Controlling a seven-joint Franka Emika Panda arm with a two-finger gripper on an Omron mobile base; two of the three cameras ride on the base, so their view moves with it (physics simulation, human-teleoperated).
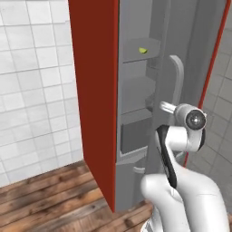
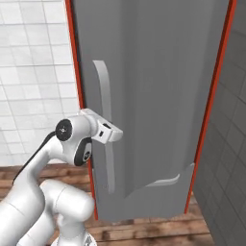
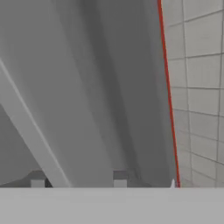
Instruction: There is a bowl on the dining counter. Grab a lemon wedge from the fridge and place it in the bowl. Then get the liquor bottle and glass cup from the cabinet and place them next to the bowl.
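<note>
One lemon wedge (image 1: 143, 50) sits on an upper shelf inside the fridge (image 2: 158, 96), door ajar. My tool (image 3: 78, 180) straddles the bar handle (image 2: 106, 144), fingers apart, not clamped. Wedge judged light, slippery; grip its flat sides.

The white jointed arm is raised and bent at the elbow, its wrist turned level. The two small dark fingers (image 3: 120, 178) are held apart.
</note>
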